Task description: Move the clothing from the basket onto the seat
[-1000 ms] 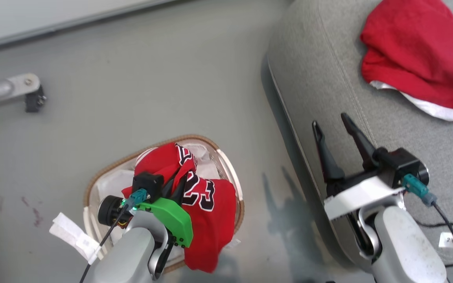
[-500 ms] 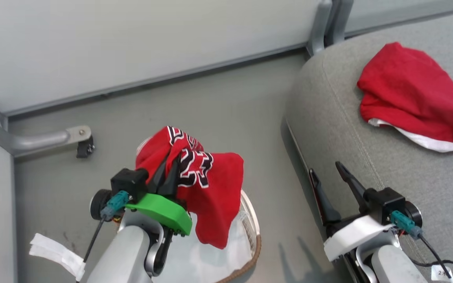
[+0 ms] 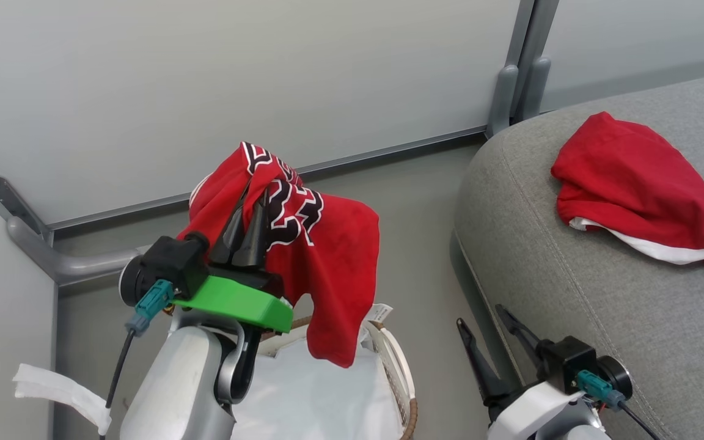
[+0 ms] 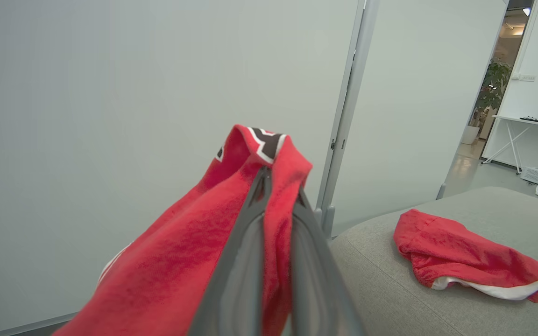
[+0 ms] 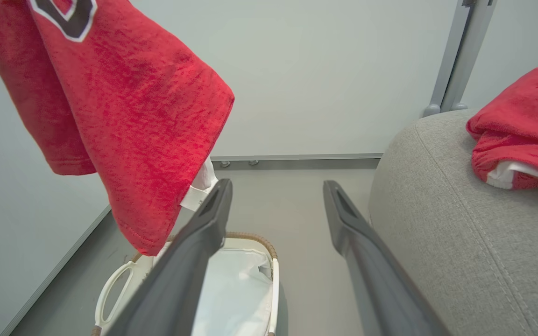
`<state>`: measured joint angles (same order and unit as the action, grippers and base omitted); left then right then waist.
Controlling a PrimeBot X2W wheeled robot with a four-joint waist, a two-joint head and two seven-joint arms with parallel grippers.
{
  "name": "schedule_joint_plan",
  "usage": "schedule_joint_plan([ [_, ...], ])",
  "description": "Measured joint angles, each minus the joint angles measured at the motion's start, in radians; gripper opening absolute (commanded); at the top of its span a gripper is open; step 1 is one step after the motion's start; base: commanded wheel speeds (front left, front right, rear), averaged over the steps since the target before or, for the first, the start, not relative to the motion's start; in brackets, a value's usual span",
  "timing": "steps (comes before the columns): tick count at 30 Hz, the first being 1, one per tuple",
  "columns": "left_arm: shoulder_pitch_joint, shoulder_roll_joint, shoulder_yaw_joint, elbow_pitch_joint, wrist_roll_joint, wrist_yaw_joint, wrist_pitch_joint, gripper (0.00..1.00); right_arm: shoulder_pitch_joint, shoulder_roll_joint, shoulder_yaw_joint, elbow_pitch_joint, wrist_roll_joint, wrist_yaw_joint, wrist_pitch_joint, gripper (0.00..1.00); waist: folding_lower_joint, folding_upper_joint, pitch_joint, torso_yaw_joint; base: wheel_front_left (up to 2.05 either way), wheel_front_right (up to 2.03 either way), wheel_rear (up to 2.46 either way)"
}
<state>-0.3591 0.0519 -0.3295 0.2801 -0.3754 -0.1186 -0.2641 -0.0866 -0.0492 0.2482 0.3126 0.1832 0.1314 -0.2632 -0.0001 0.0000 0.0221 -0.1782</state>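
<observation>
Left gripper [image 3: 255, 194] is clamped on the red jersey [image 3: 333, 256], held high over the basket [image 3: 404, 379] below it. One red garment [image 3: 633, 183] is already laid on the seat [image 3: 572, 293] to its right; the jersey is not yet put there. Right gripper [image 3: 480, 315] is spread apart, empty.

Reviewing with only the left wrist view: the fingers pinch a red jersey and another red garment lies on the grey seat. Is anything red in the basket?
Observer: Right wrist view: what shows inside the basket is white liner.
Operator: Jersey clear of it?
Observer: Head view: the jersey hangs from the left gripper, hem above the basket, seemingly clear.
Operator: Right arm?
Observer: The right gripper is open, empty, beside the seat's edge.
</observation>
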Motion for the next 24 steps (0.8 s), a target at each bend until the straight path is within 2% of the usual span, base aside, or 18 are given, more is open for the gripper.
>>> schedule_joint_plan([
  [7,-0.001,-0.001,-0.031,-0.038,-0.011,0.005,0.000,0.00,-0.022,-0.001,0.130,0.002,0.040,0.000,0.000,1.00,0.0000,0.0000,-0.003,0.019,0.00,0.00,0.00],
  [16,-0.011,-0.002,-0.127,-0.056,-0.058,0.023,0.000,0.00,-0.223,0.001,0.366,0.050,0.093,0.000,0.000,1.00,0.0000,0.0000,0.001,0.069,0.00,0.00,0.00],
  [23,-0.030,-0.002,-0.201,-0.054,-0.086,0.034,0.000,0.00,-0.327,0.000,0.413,0.154,0.103,0.000,0.000,1.00,0.0000,0.0000,0.005,0.121,0.00,0.00,0.00],
  [24,-0.033,-0.002,-0.209,-0.054,-0.091,0.036,0.000,0.00,-0.332,0.000,0.413,0.172,0.108,0.000,0.000,0.75,0.0000,0.0000,0.005,0.128,0.00,0.00,0.00],
])
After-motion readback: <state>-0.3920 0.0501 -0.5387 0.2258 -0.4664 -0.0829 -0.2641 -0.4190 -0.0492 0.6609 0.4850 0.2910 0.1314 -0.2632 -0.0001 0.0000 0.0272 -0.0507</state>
